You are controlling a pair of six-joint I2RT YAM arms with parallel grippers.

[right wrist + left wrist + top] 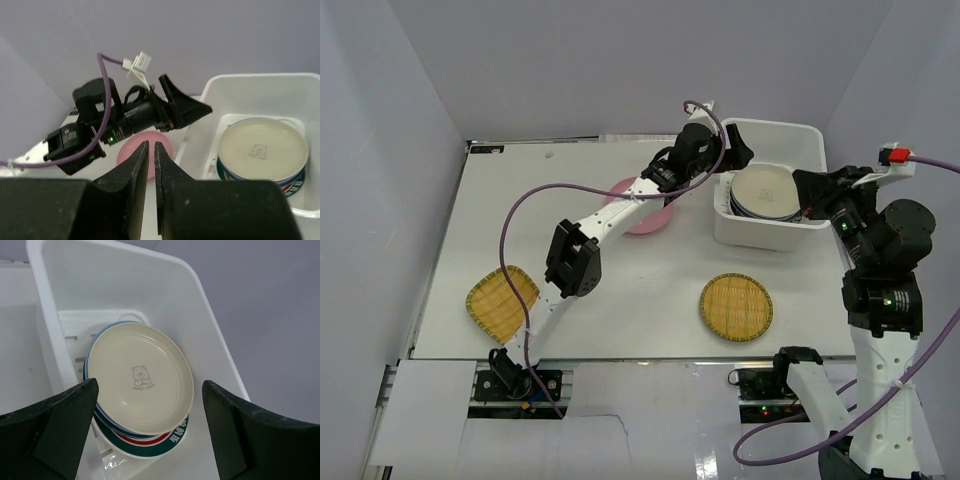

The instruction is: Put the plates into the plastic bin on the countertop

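**A:** Overhead first. What do you have?

**B:** The plastic bin [760,232] sits at the far right of the countertop [620,290]. It holds a stack with the cream plate [765,192] on top. The pink plate [645,222] lies just left of the bin, partly under my left arm. Near the front edge are the left yellow woven plate [502,302] and the middle yellow woven plate [735,306], both well apart from the bin. My left gripper [735,155] hangs over the bin's left rim and my right gripper [812,192] is at its right rim.

**A:** Left wrist?

**B:** Its jaws stand spread wide with nothing between them. Below, the cream plate rests flat on a blue plate [91,351], with a striped-rim plate [160,444] under that. I cannot tell whether anything lies deeper.

**A:** Right wrist?

**B:** The jaws are pinched almost together, with only a sliver of gap, and they hold nothing. They point toward the pink plate.

**A:** How will the pink one handle?

**B:** I judge it stiff, light and glossy, so slippery. It lies flat, so I would take it at the raised rim, one finger under the lip and one on top. The woven pair look rougher and should slip less.
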